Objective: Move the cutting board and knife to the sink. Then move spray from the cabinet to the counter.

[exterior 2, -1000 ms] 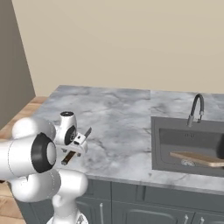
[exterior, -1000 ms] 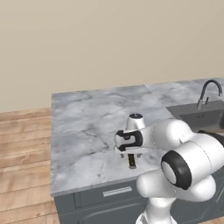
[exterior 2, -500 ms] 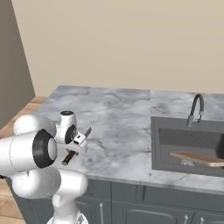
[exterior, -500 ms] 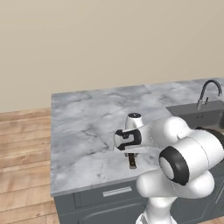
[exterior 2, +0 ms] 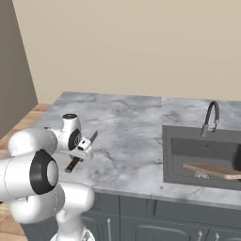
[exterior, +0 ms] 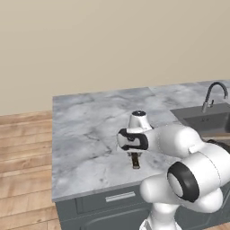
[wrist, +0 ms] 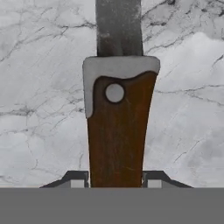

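The knife has a brown wooden handle with one rivet, a grey bolster and a dark blade. My gripper is shut on the handle's middle, a finger on each side. From the right, the knife slants under the hand over the counter, blade tip up and to the right. From the left, the handle's end pokes out below my gripper. The cutting board lies tilted in the sink at the right. The spray and the cabinet are out of view.
A black arched faucet stands behind the basin. The marble counter's left end and front edge are close to the hand, with wooden floor beyond. A dark tall panel rises at the far left. Grey base cabinets sit below.
The jaws have closed from wide open onto the knife's handle. The arm has lifted the knife a little.
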